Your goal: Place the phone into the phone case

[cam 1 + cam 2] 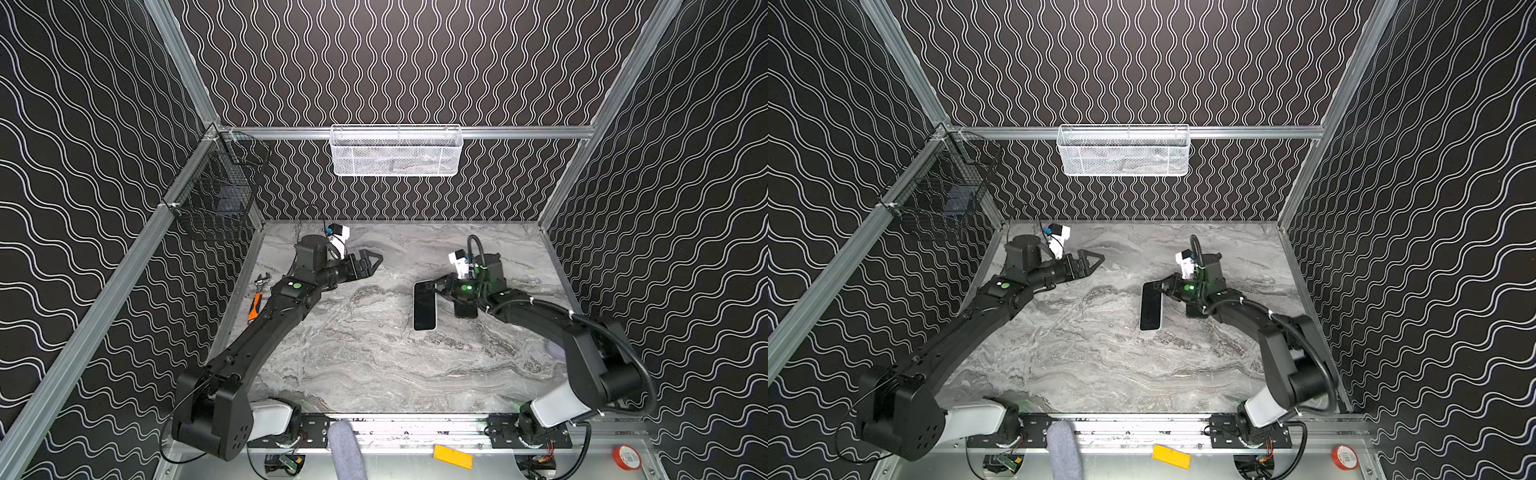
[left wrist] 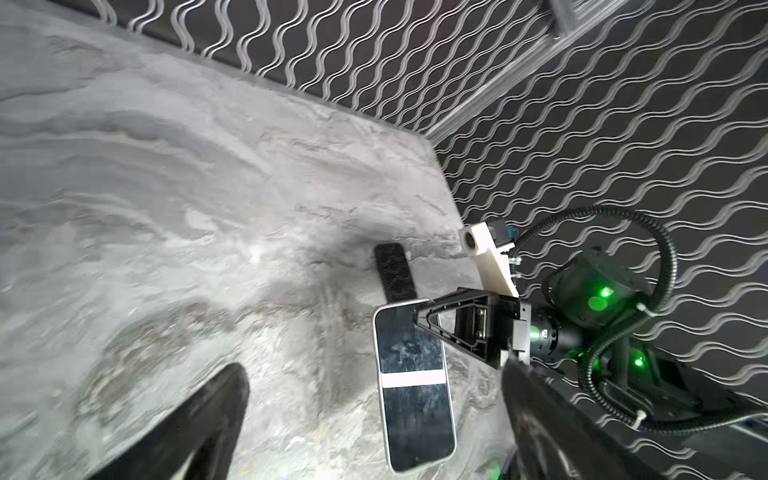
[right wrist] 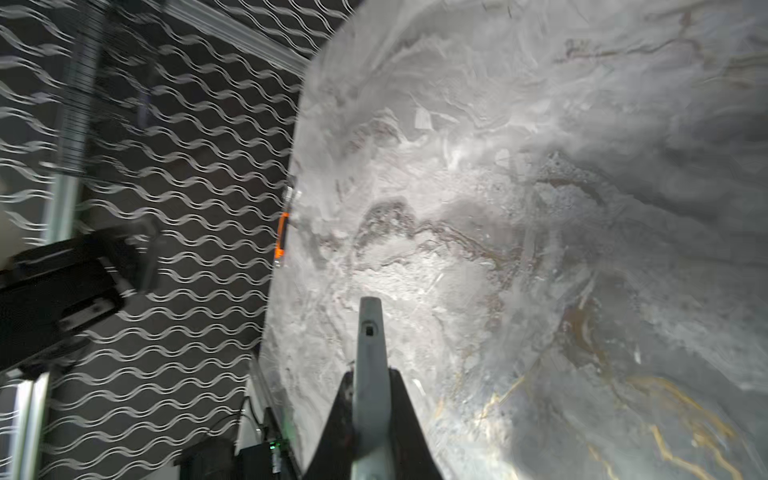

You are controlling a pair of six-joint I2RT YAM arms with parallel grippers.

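— Where do we stand?

— Our right tool [image 1: 436,286] is clamped on the far end of the phone [image 1: 424,307], which is screen up in the right half of the surface [image 1: 353,353]. The phone case [image 1: 464,311] lies flat just beside it, toward the right edge and partly under our right arm. So the phone is gripped but not yet in the case.

— And our left tool [image 1: 376,264]?

— Its jaws are spread wide and empty over the far left quarter, well apart from both.

— Next move?

— We judge that we bring the phone over the case, line up the long edges, seat one end, then press down. Our left tool could steady the case.
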